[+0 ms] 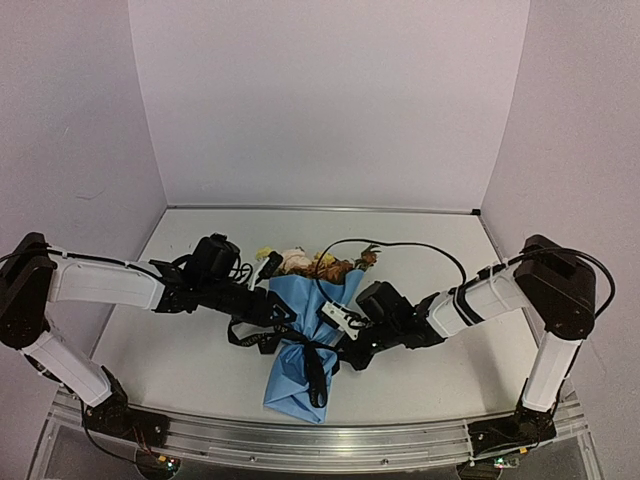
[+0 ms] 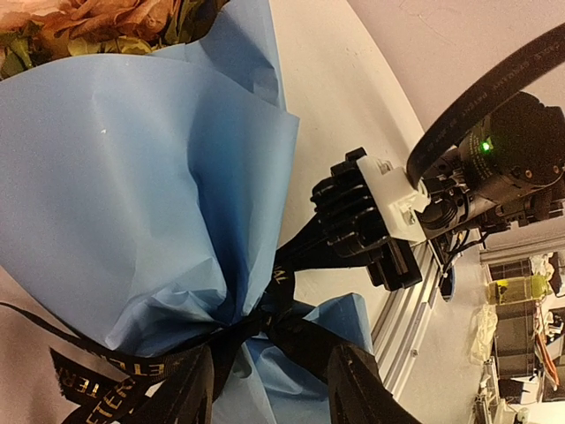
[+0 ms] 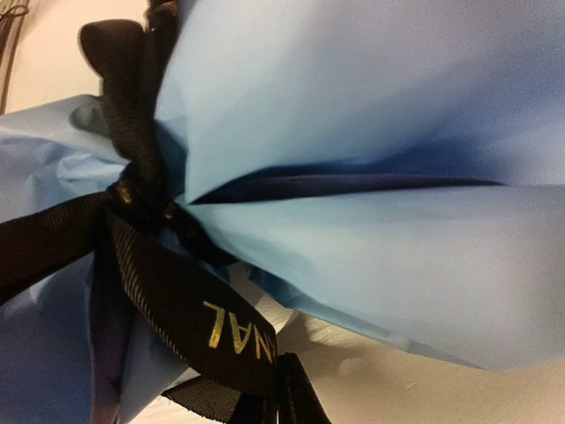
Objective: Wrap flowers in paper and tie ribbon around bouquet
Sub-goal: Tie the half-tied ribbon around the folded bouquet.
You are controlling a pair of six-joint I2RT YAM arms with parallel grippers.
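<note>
Left wrist view alone shows right jaws clamped on ribbon (image 2: 97, 389); left jaws unclear.

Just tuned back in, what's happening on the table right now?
The flowers are already wrapped in the blue paper, and a black ribbon is cinched round its neck. The right gripper is shut and seems to pinch a ribbon end by the knot. The left gripper sits at the neck with its fingers apart; whether it grips anything isn't clear. The bundle lies on the table.
</note>
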